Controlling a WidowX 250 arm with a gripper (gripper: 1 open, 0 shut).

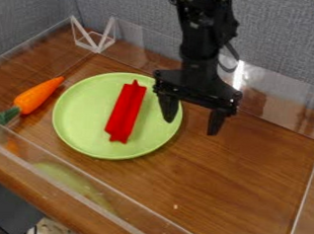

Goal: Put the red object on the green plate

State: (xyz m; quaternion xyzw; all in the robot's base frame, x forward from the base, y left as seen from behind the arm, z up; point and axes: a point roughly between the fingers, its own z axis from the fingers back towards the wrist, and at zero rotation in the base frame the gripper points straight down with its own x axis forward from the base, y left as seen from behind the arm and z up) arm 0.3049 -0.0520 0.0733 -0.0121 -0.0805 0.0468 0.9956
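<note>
A black robot arm (204, 32) reaches down from the top of the view over a brown wooden surface (236, 182), ending in a pincer (192, 117) whose two fingers are spread wide apart, with nothing between them. One finger is near the right-hand rim of a large, round, lime-green plate (80, 130); the other is farther right, over the wood. Whether either fingertip touches anything beneath it, I cannot tell. The plate is in the left half of the view, flat, with a shallow raised rim. On it lies the red object (125, 112), a plain, bright red, elongated bar. It rests inside the rim, a little right of the plate's middle, slanting slightly: its far end leans toward the right and its near end toward the left. The pincer is apart from it, to its right. Left of the plate, near it, lies an orange carrot (39, 95) with a green top (7, 115) that points toward the lower left. Beyond the plate, close to the back edge of the surface, is a small white open frame (93, 35) made of thin bars. Clear, see-through strips (101, 217) run along the edges of the surface, and gray textured panels (126, 9) rise behind it.
</note>
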